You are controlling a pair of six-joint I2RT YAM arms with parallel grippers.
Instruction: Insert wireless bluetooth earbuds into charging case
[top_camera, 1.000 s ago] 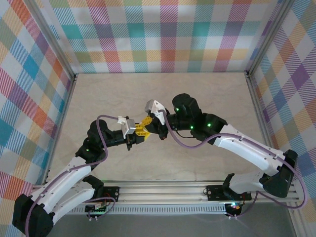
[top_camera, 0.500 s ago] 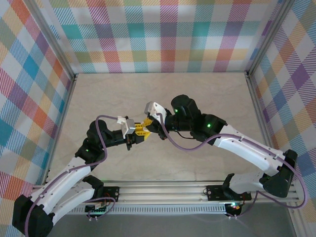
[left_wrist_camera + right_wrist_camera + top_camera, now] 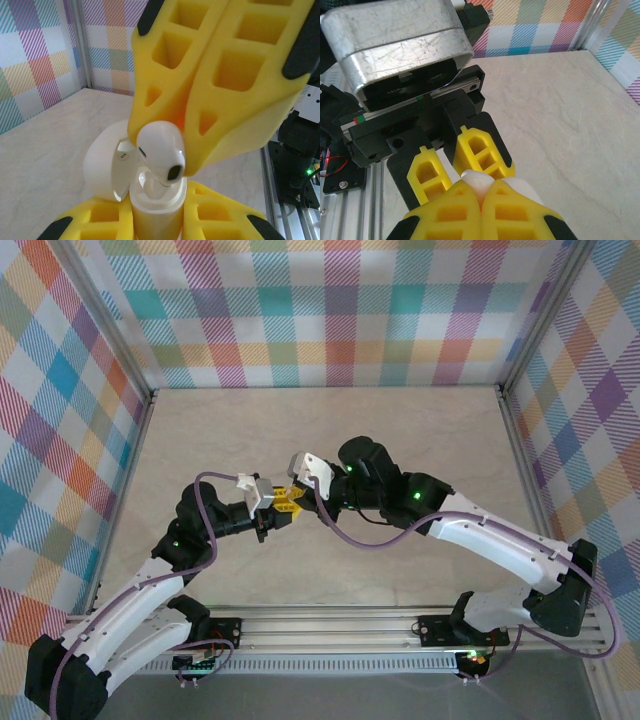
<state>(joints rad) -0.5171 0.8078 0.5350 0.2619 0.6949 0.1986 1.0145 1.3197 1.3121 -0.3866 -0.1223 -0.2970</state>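
**Right gripper stays over the open case**

Moves the right gripper (image 3: 480, 197) only slightly over the last second, keeping it just above the left gripper (image 3: 159, 222), both held up off the counter (image 3: 45, 165). Changes nothing in either grip. Keeps the right gripper pinched together on a white earbud (image 3: 161, 155). Keeps the left gripper clamped around the base of the white case (image 3: 155, 205), with the lid (image 3: 102, 162) swung open to one side.

Places the earbud's rounded head just above the mouth of the case, in the left wrist view. Seems to dip the stem into the well below. Cannot tell whether that stem is already seated or only touching the rim.

Means, as a judgement, that alignment is nearly finished and insertion of this earbud is at hand. Calls next for a short, straight push down, then an opening of the right gripper only once the earbud sits flush. Risks a tilted stem catching on the rim, or the smooth little earbud twisting and slipping free under pressure.
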